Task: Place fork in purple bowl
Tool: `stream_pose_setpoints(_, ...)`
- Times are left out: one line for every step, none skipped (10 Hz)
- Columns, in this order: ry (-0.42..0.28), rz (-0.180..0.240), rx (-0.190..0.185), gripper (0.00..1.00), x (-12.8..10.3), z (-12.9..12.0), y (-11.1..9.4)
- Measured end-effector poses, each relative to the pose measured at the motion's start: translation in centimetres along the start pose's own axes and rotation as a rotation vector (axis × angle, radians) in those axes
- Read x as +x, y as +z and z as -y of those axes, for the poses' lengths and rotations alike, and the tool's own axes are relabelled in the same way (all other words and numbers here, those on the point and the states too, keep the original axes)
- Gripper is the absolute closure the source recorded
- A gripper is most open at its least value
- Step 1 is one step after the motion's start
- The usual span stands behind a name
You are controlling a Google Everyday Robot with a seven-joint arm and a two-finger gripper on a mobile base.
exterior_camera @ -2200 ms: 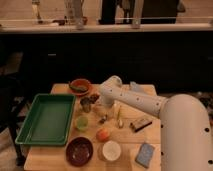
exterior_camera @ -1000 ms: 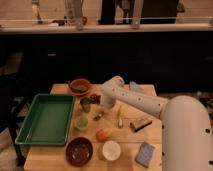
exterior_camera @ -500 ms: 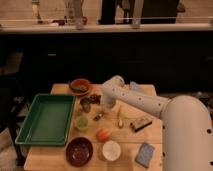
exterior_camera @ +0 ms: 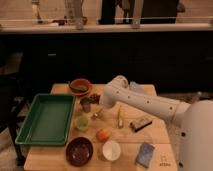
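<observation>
The purple bowl (exterior_camera: 79,150) sits near the table's front edge, left of a white cup (exterior_camera: 111,150). A small silvery piece that may be the fork (exterior_camera: 96,115) is at my gripper's fingertips, above the table's middle, between a green cup and a yellow-handled utensil. My gripper (exterior_camera: 95,103) is at the end of the white arm (exterior_camera: 140,102), low over the table next to a metal cup. It is well behind the purple bowl.
A green tray (exterior_camera: 26,131) lies at the left. An orange bowl (exterior_camera: 80,86) stands at the back. Around the gripper are a metal cup (exterior_camera: 86,104), green cup (exterior_camera: 81,122), orange fruit (exterior_camera: 102,134), yellow-handled utensil (exterior_camera: 119,117), brown bar (exterior_camera: 141,123) and blue packet (exterior_camera: 145,154).
The arm's end has risen slightly. The small silvery piece has moved left; the other objects on the table have not moved.
</observation>
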Motion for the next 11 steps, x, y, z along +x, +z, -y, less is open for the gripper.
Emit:
stream_pose_setpoints(-0.003,-0.002,0.013,1.0,-0.1,0.3,-0.5)
stream_pose_setpoints(-0.01,-0.004,0.025,1.0,-0.3,0.9,-0.9)
stream_pose_setpoints(-0.017,-0.005,0.039,1.0,-0.6,1.6,-1.4)
stream_pose_setpoints(-0.024,-0.008,0.048,1.0,-0.7,2.0,-1.9)
stream_pose_setpoints(-0.037,-0.013,0.062,1.0,-0.8,2.6,-2.7)
stream_pose_setpoints(-0.055,-0.016,0.074,1.0,-1.2,3.2,-3.6)
stream_pose_setpoints(-0.076,-0.016,0.083,1.0,-1.9,3.6,-4.1)
stream_pose_setpoints(-0.096,-0.016,0.091,1.0,-2.6,4.1,-4.6)
stream_pose_setpoints(-0.128,-0.013,0.102,1.0,-3.8,4.7,-5.3)
stream_pose_setpoints(-0.156,-0.01,0.108,1.0,-4.9,5.1,-5.8)
stream_pose_setpoints(-0.17,-0.01,0.11,1.0,-5.4,5.2,-6.0)
